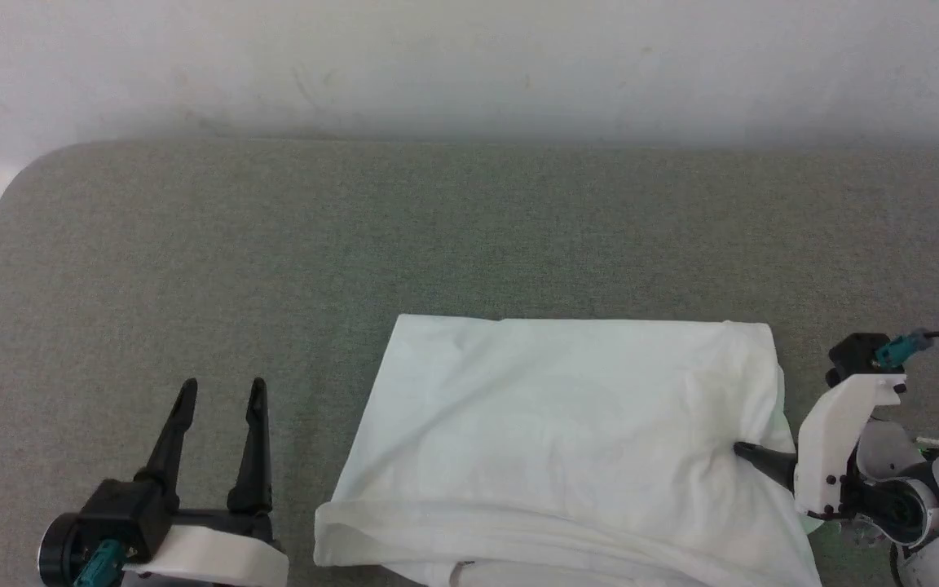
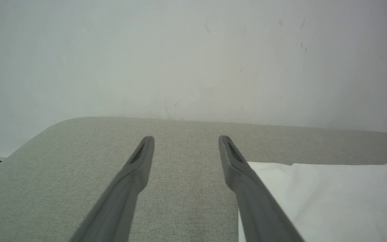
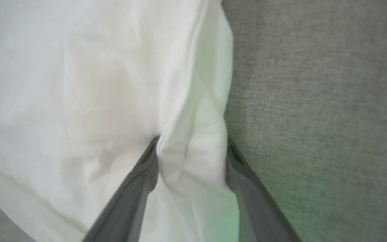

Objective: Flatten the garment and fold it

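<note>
The garment point(image 1: 567, 424) lies as a white, roughly rectangular fold on the grey-green padded surface point(image 1: 469, 228), its near edge rolled over; no patch or seam lines show. My right gripper point(image 1: 751, 452) is at the garment's right edge. In the right wrist view the right gripper point(image 3: 191, 141) stands open, its fingers spread around a raised ridge of the garment point(image 3: 79, 84). My left gripper point(image 1: 223, 385) hovers open above bare surface left of the garment, holding nothing. In the left wrist view the left gripper point(image 2: 186, 138) points at the wall, with the garment point(image 2: 331, 201) beside its right finger.
A pale wall point(image 1: 469, 65) rises right behind the padded surface. The surface's rounded corner point(image 1: 21, 179) and left edge drop off at the far left. Bare padding stretches behind and left of the garment.
</note>
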Tool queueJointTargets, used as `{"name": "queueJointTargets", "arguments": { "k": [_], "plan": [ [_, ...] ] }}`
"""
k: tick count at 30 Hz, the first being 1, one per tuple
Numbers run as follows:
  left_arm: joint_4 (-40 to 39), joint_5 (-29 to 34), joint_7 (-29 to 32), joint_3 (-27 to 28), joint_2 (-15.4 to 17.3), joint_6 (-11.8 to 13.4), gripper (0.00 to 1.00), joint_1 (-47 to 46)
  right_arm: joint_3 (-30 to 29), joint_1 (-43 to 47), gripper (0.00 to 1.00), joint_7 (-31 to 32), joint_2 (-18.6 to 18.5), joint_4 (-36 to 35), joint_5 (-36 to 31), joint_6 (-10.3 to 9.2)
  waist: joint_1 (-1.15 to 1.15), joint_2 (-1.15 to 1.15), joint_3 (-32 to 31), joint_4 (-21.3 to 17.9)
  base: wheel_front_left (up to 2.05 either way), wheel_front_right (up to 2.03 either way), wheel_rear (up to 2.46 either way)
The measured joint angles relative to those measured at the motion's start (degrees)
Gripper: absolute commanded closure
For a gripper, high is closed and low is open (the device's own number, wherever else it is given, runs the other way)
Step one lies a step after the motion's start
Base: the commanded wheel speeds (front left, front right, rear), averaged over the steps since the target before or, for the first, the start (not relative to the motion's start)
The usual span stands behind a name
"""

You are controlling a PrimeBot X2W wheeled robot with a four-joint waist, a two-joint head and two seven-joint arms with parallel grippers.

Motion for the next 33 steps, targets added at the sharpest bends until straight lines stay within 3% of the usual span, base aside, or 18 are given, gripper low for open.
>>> {"name": "queueJointTargets", "arguments": {
  "k": [1, 2, 6, 13, 24, 27, 33],
  "plan": [
    [0.34, 0.27, 0.0, 0.2, -0.29, -0.27, 0.0, 0.0, 0.49, -0.84, 0.87, 1.72, -0.24, 0.69, 0.67, -0.01, 0.0, 0.0, -0.07, -0.02, 0.0, 0.0, 0.0],
    [0.71, 0.53, 0.0, 0.4, -0.53, -0.7, 0.0, -0.01, 0.97, -1.53, 1.0, 3.11, -0.35, 1.14, 1.37, -0.01, 0.0, 0.0, -0.19, -0.09, 0.0, 0.0, 0.0],
    [1.83, 2.07, 0.0, 1.09, -1.38, -1.77, 0.0, 0.0, 2.91, -1.81, 1.0, 3.83, 0.0, 1.12, 2.86, -0.01, 0.0, 0.0, -0.85, -0.46, 0.0, 0.0, 0.0],
    [3.23, 3.69, 0.0, 2.35, -1.9, -2.79, 0.0, 0.41, 2.44, 1.47, 1.0, -1.34, -2.01, -3.12, 2.92, 0.0, 0.0, 0.0, -2.58, -1.52, 0.0, 0.0, 0.0],
    [4.47, 5.0, 0.0, 3.42, -3.22, -4.28, 0.0, 1.44, -9.67, 9.85, 1.0, -3.36, -10.55, -5.84, -2.03, 0.0, 0.0, 0.0, -4.37, -3.41, 0.0, 0.0, 0.0],
    [4.88, 5.22, 0.0, 3.74, -3.7, -4.69, 0.0, 1.61, -11.22, 10.27, 1.0, -2.65, -9.47, -7.9, -0.79, 0.0, 0.0, 0.0, -4.84, -3.69, 0.0, 0.0, 0.0],
    [5.61, 5.66, 0.0, 3.9, -4.37, -5.57, 0.0, 1.76, -8.78, 9.5, 1.0, 3.09, -2.14, -15.53, 7.4, -0.01, 0.0, 0.0, -5.82, -3.85, 0.0, 0.0, 0.0]
  ]
}}
